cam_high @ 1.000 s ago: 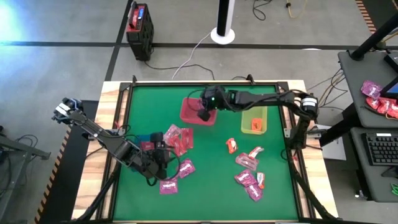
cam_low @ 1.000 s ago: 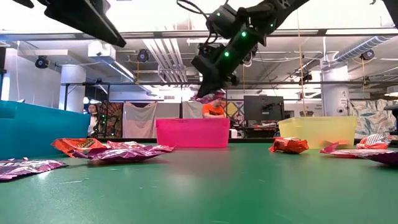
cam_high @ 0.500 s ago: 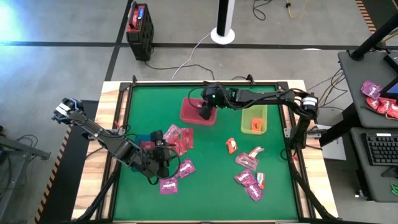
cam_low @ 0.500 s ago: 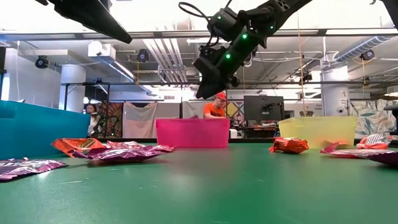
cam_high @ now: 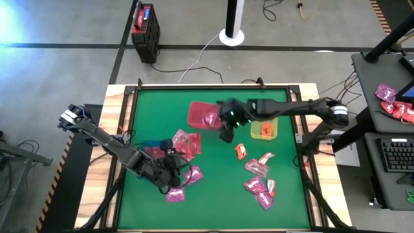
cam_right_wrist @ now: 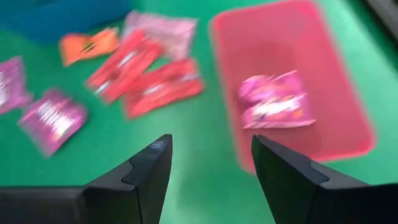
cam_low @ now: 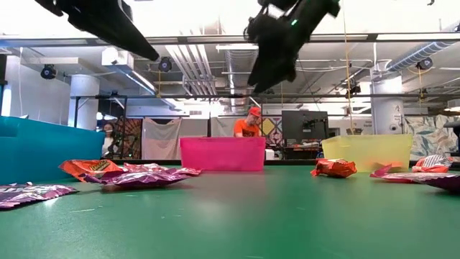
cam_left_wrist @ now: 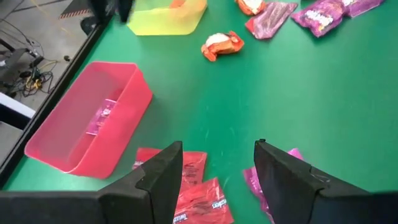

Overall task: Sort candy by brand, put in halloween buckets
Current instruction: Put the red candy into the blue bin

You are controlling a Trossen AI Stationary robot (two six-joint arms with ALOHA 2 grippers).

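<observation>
The pink-red bucket (cam_high: 196,114) at the far middle holds one magenta candy packet (cam_high: 210,119), lying flat on its floor (cam_right_wrist: 273,104). My right gripper (cam_high: 226,134) hangs open and empty between that bucket and the lime green bucket (cam_high: 264,125), high above the table (cam_low: 277,43). My left gripper (cam_high: 172,160) hovers open over red packets (cam_left_wrist: 198,186) at the near left, touching nothing. The left arm partly covers the blue bucket (cam_high: 147,143). More candy lies loose: red (cam_high: 185,144), magenta (cam_high: 193,173) and orange (cam_high: 240,151).
A cluster of magenta and orange packets (cam_high: 259,184) lies at the near right. The green bucket holds an orange packet (cam_high: 266,131). A raised dark frame (cam_high: 132,97) rims the green table. Bare green surface lies in the middle near the front edge (cam_high: 220,200).
My right gripper has opened and let go of the magenta packet, which has dropped into the pink-red bucket. The gripper has then risen and gone from above that bucket toward the table's right and near edges.
</observation>
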